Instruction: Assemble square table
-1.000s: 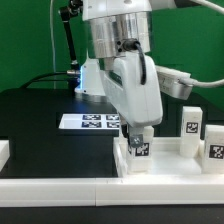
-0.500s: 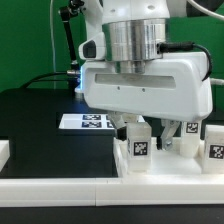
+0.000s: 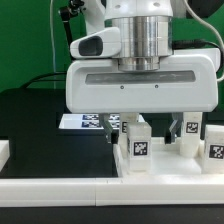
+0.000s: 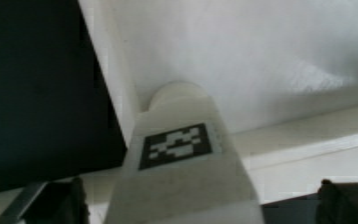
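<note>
While 1 leg stands upright in the near corner of the square table top and 2 more rise at the exterior view's right, a 4th stands just behind the 1st, so the work looks nearly done. Directly above that 1st leg, the hand hangs pointing straight down at the white table top, its fingers spread wide and grasping nothing.

- Large white plastic square tray-like top lies flat, rim raised.
- Short white tagged leg stands upright in its near corner; three more legs behind.
</note>
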Robot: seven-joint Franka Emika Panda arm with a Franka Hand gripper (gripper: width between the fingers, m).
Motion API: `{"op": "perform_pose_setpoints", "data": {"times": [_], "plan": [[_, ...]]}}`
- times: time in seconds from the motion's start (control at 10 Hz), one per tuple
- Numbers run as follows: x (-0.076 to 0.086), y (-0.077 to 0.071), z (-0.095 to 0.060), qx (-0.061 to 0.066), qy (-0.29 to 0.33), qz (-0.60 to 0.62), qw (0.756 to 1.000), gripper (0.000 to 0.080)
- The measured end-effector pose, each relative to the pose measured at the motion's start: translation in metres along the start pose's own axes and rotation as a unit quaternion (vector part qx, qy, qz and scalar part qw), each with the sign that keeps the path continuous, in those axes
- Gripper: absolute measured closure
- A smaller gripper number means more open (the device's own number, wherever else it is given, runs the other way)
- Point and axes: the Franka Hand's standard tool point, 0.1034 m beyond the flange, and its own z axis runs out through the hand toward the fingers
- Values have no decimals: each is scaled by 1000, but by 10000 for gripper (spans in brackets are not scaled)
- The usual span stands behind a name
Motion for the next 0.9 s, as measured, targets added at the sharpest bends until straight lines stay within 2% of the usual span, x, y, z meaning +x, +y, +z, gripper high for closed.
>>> {"op": "perform_pose_setpoints", "data": {"times": [0.1, 0.2, 0.3, 0.4, 0.7, 0.9], "plan": [[0, 0, 0, 0, 0, 11, 1000, 151], [0, 0, 0, 0, 0, 22, 1000, 235], [0, 0, 0, 0, 0, 60, 998, 418], [0, 0, 0, 0, 0, 103, 995, 510], [0, 0, 1, 1, -1, 221, 975, 509], [1, 3, 2, 17, -15, 400, 916, 509]]}}
